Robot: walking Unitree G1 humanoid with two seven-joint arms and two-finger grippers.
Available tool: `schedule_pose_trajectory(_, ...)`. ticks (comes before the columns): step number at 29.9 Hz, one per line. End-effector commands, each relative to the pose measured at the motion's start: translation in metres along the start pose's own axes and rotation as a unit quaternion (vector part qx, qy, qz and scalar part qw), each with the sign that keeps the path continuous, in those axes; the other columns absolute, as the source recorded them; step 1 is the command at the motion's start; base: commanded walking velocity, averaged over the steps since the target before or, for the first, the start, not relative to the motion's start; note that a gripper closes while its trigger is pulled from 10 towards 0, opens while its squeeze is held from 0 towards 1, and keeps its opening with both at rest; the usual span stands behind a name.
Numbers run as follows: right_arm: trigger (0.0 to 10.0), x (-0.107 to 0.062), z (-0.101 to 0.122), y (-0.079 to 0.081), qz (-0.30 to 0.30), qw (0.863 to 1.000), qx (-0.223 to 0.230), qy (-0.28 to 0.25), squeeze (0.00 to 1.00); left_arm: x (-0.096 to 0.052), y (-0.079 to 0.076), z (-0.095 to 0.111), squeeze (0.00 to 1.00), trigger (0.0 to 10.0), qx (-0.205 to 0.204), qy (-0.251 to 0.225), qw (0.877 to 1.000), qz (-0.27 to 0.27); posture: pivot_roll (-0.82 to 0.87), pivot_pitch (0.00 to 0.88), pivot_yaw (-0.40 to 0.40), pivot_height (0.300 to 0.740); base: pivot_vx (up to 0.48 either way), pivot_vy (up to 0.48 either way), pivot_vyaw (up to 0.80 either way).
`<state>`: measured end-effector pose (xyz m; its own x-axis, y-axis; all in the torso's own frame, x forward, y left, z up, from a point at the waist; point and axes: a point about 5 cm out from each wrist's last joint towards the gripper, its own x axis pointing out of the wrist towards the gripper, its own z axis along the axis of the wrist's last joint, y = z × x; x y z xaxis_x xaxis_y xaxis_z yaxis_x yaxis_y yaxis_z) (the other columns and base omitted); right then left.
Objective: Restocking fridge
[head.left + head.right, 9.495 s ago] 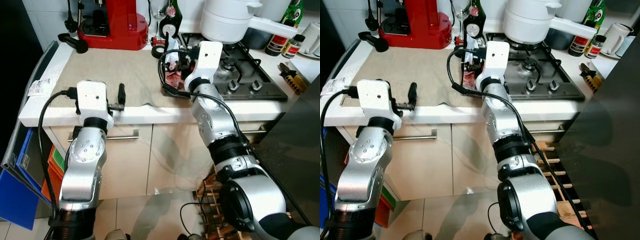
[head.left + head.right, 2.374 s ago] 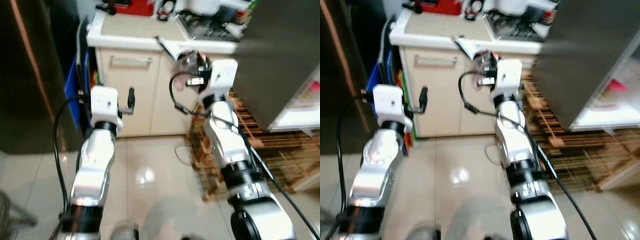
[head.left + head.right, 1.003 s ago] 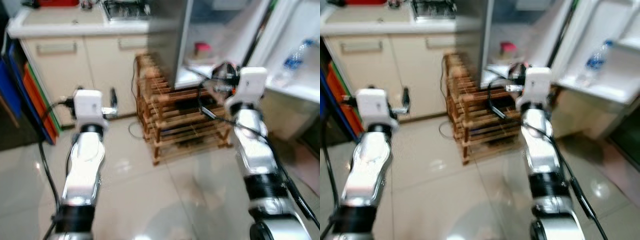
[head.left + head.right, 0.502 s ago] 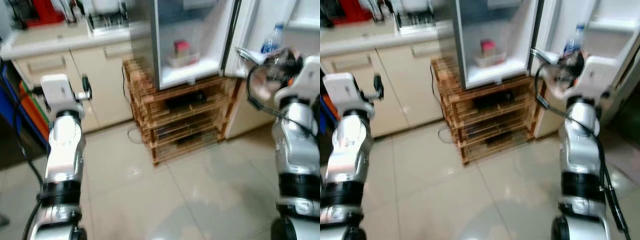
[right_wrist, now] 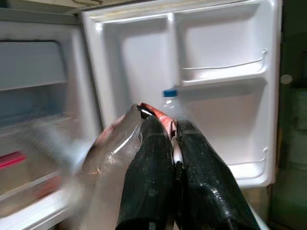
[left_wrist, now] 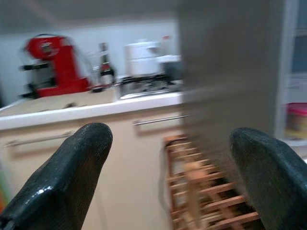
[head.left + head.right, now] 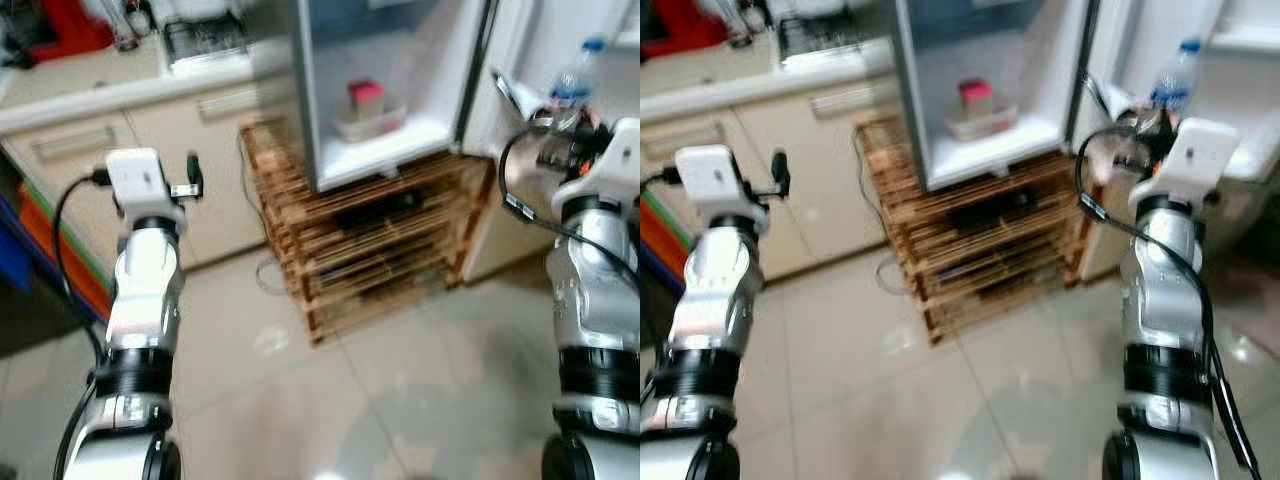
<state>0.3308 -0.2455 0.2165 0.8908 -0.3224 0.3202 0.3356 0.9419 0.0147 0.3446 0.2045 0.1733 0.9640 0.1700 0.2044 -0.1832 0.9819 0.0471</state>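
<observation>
I have the clear food packet point(image 5: 117, 143) pinched tight in my right gripper point(image 5: 172, 139), raised at the right before the open fridge point(image 7: 385, 90) ready for shelving, while my left gripper point(image 6: 168, 158), fingers spread and empty, points at the far-left cabinets point(image 7: 150, 150).

Left gripper point(image 6: 168, 158) agape, right gripper point(image 5: 175, 143) seemingly pinched.
</observation>
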Motion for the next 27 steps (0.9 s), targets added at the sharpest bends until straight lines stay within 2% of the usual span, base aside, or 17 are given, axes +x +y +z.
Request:
schedule_pose_trajectory(1,0.0,-0.002,0.003,-0.001,-0.001,1.0,0.005,-0.006,0.0,-0.002,-0.006,-0.004,0.0,10.0,0.003,0.006,1.0,-0.011,-0.06,0.0,0.062,0.74,0.428,0.0,0.0)
schedule_pose_trajectory(4,0.0,-0.007,-0.005,0.013,0.018,1.0,0.006,0.01,0.0,-0.008,-0.019,-0.009,0.0,10.0,0.013,0.01,0.999,-0.033,-0.06,0.0,0.052,0.74,0.0,0.0,0.53)
schedule_pose_trajectory(7,0.0,-0.01,-0.012,0.022,0.031,0.999,0.013,0.023,0.0,-0.014,-0.032,-0.011,0.0,10.0,0.008,0.009,0.998,-0.062,-0.05,0.0,0.043,0.74,0.0,0.0,0.77)
schedule_pose_trajectory(8,0.0,-0.01,-0.012,0.022,0.031,0.999,0.013,0.023,0.0,-0.014,-0.032,-0.011,0.0,10.0,0.008,0.009,0.998,-0.062,-0.05,0.0,0.043,0.74,0.0,0.0,0.76)
schedule_pose_trajectory(12,0.0,-0.013,-0.019,0.035,0.049,0.998,0.019,0.037,0.0,-0.019,-0.044,-0.013,0.0,10.0,-0.013,0.014,0.998,-0.066,-0.04,0.0,0.035,0.74,0.0,-0.445,0.74)
schedule_pose_trajectory(19,0.0,-0.014,-0.022,0.05,0.078,0.996,0.019,0.043,0.0,-0.022,-0.05,-0.015,0.0,10.0,-0.02,0.021,0.998,-0.053,-0.03,0.0,0.015,0.74,0.203,-0.395,0.73)
schedule_pose_trajectory(24,0.0,-0.014,-0.021,0.052,0.087,0.995,0.013,0.042,0.0,-0.023,-0.052,-0.014,0.0,10.0,-0.02,0.024,0.998,-0.051,-0.02,0.0,0.008,0.74,0.31,-0.362,0.71)
schedule_pose_trajectory(27,0.0,-0.021,-0.012,0.051,0.101,0.995,0.013,0.02,0.0,-0.023,-0.049,-0.017,0.0,10.0,-0.004,0.025,0.999,-0.048,-0.02,0.0,0.009,0.74,0.219,-0.231,0.24)
